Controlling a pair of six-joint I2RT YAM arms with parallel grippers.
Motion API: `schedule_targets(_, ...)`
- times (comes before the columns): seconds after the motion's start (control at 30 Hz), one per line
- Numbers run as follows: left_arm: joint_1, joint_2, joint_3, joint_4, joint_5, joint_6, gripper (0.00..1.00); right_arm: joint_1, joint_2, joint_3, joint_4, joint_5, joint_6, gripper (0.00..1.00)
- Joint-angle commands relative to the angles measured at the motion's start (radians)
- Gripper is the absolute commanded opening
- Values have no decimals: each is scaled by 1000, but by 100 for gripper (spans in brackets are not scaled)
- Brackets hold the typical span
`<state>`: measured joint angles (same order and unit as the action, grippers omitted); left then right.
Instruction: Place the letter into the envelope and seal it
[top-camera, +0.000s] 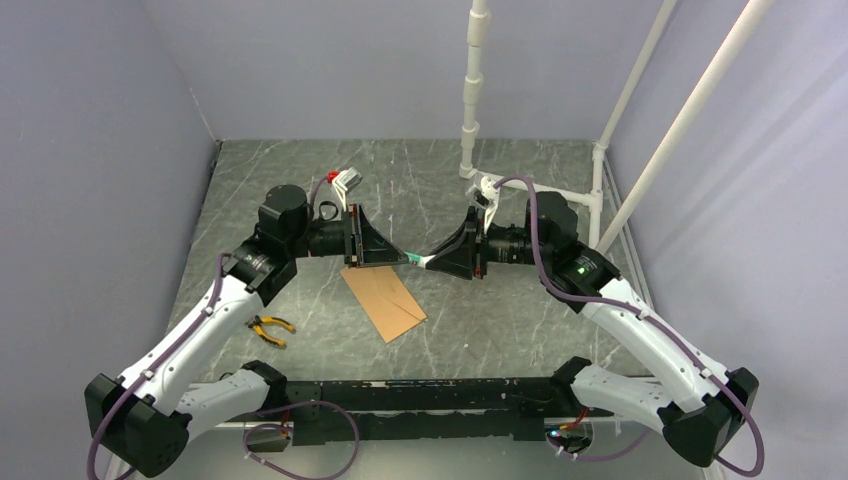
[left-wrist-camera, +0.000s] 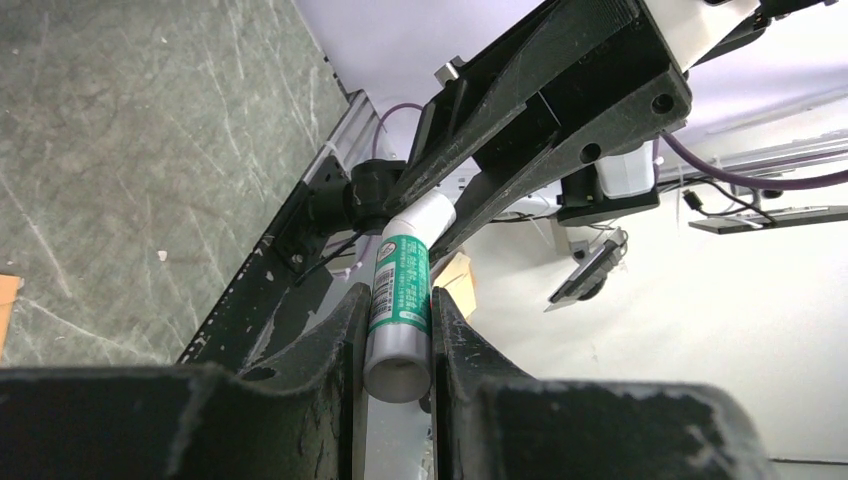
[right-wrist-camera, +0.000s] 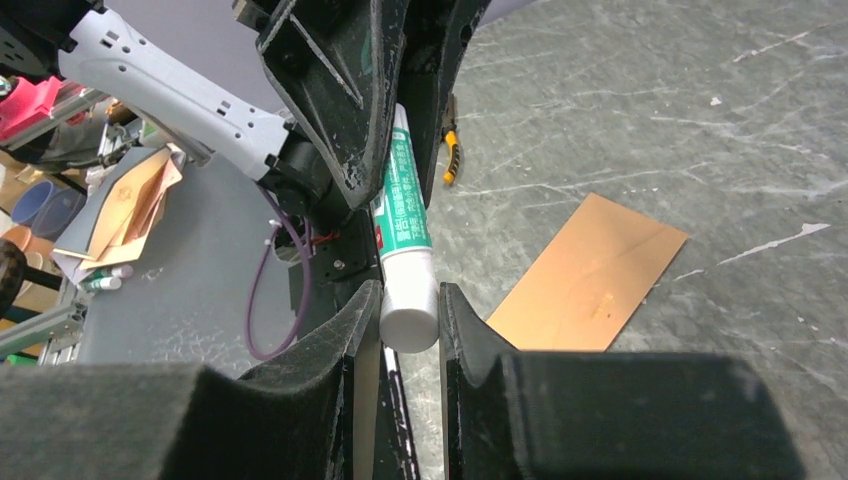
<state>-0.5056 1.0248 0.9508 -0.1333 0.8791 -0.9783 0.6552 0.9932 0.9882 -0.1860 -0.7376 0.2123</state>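
Above the marbled table, both jaws clamp a cylindrical (green-labelled) glue stick.

A grey-green marbled worktop with pale veins fills the middle of the top view. Plain lavender-grey walls close it in: a back wall across the top of the frame, and side walls at the left and right. White pipes rise at the upper right, one upright and two slanting. The light is soft and even. At the left edge of the right wrist view a grey floor shows, with what may be a cluttered bench, too blurred to tell.
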Motion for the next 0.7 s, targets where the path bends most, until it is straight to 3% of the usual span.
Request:
schedule_targets(0.0,-2,-26,-18,189,36,-98,2,13,2,16,79,-13,28,0)
schedule_targets(0.3,-2,-81,-54,356,-14,-226,3,21,-7,-9,229,-18,221,0)
schedule_targets(0.53,-2,-117,-74,418,-62,-217,2,22,6,-3,277,-31,339,0)
schedule_targets(0.67,-2,-108,-97,508,-56,-242,3,24,19,-35,388,0,462,0)
